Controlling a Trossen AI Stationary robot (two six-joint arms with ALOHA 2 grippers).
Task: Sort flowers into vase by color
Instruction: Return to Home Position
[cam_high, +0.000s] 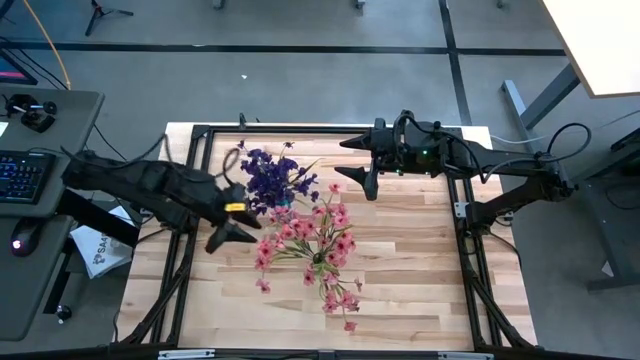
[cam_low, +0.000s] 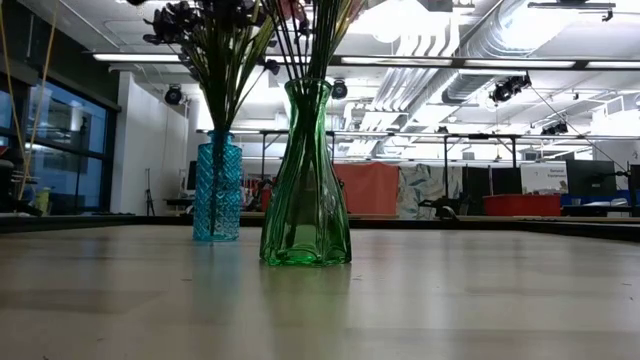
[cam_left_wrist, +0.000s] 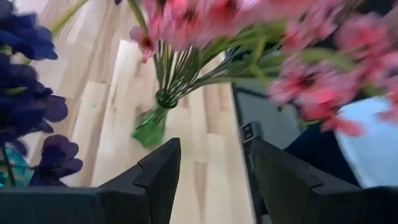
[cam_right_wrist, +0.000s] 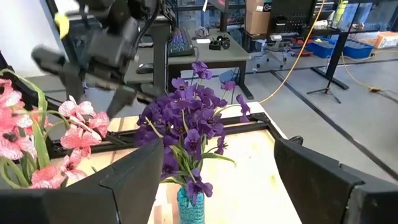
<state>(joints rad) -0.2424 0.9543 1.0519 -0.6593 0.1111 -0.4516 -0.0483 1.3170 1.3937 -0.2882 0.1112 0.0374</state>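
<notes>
Left gripper (cam_high: 232, 200) open, empty — pink flowers (cam_high: 322, 238) stand upright just beside it; right gripper (cam_high: 358, 165), likewise open, sits farther off.

Two vases: one green vase (cam_low: 305, 175) and one blue vase (cam_low: 217, 190). Two bunches of flowers: one of pink flowers (cam_high: 320, 240) and one of purple flowers (cam_high: 272, 178); the sprigs in each bunch are too crowded to count. Two arms, each with one end effector: left end effector (cam_high: 232, 198), right end effector (cam_high: 353, 165). One wooden surface (cam_high: 400, 280).
</notes>
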